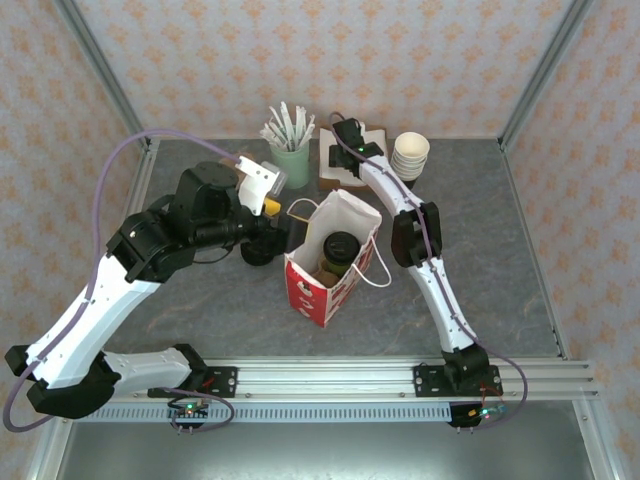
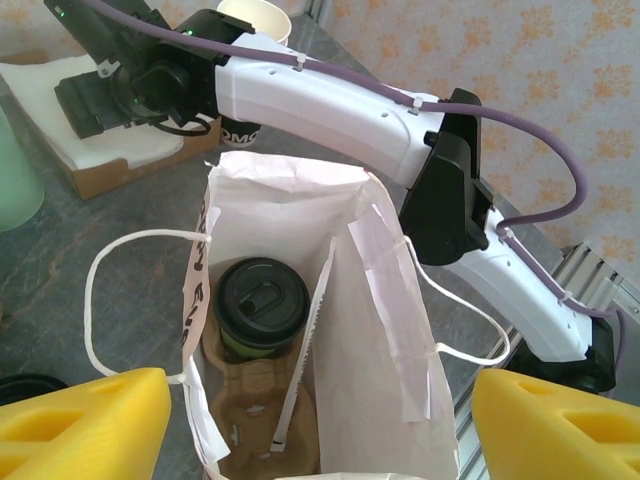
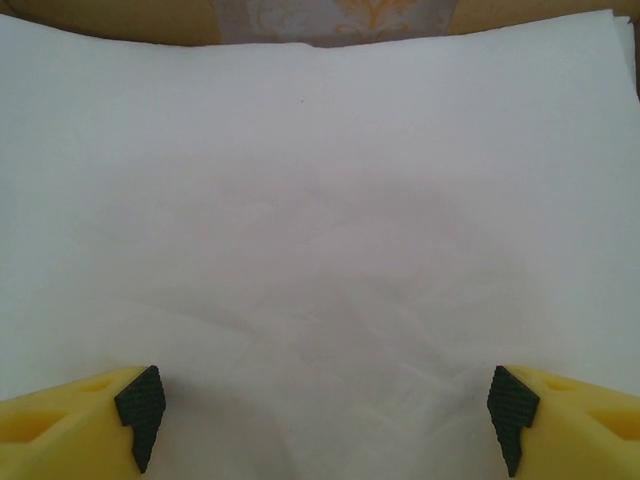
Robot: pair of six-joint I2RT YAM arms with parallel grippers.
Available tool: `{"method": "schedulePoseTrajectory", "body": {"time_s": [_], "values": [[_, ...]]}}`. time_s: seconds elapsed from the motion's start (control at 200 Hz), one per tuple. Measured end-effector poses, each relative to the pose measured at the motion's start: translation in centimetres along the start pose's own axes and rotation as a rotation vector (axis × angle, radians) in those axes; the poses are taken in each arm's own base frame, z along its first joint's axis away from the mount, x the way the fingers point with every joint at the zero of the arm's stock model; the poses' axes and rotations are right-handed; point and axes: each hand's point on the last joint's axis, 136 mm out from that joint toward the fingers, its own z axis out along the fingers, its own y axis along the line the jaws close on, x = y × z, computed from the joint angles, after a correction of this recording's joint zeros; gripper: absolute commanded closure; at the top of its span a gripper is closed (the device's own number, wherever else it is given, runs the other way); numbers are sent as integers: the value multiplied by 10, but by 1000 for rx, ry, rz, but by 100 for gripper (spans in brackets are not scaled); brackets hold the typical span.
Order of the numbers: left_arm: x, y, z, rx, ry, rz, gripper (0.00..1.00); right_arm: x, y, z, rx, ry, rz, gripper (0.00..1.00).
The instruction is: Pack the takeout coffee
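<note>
The takeout coffee (image 1: 340, 247) stands inside the open red-and-white paper bag (image 1: 312, 292) at the table's middle. Its black lid (image 2: 262, 303) shows from above, and the cup sits in a brown cardboard carrier (image 2: 250, 425) on the bag's floor. My left gripper (image 1: 274, 222) hovers just left of the bag, open. Its yellow fingers (image 2: 80, 425) stand either side of the bag mouth (image 2: 300, 190) and hold nothing. My right gripper (image 1: 346, 133) is at the back, low over a stack of white napkins (image 3: 320, 200), open, its black pads (image 3: 140, 408) wide apart.
A mint cup of stirrers (image 1: 290, 160) and a stack of cream cups (image 1: 410, 155) stand at the back. The napkins lie in a cardboard box (image 1: 340, 172). Black lids (image 1: 256, 252) sit left of the bag. The right arm (image 2: 330, 100) reaches past the bag's right side.
</note>
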Motion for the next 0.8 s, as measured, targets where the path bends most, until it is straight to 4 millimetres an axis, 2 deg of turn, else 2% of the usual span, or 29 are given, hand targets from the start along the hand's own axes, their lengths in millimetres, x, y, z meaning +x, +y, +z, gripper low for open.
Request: {"method": "schedulePoseTrajectory", "body": {"time_s": [0.335, 0.425, 0.591, 0.711, 0.801], "values": [[4, 2, -6, -9, -12, -24, 22, 6, -3, 14, 14, -6, -1, 16], [5, 3, -7, -11, -15, -35, 23, 6, -3, 14, 12, -8, 0, 22], [6, 5, -6, -19, -16, -43, 23, 4, -2, 14, 7, -15, 10, 40], [5, 5, -8, -21, -22, -43, 23, 3, -1, 14, 3, -20, 14, 44], [5, 5, -10, -20, -28, -42, 23, 3, -1, 14, 3, -20, 13, 52]]}}
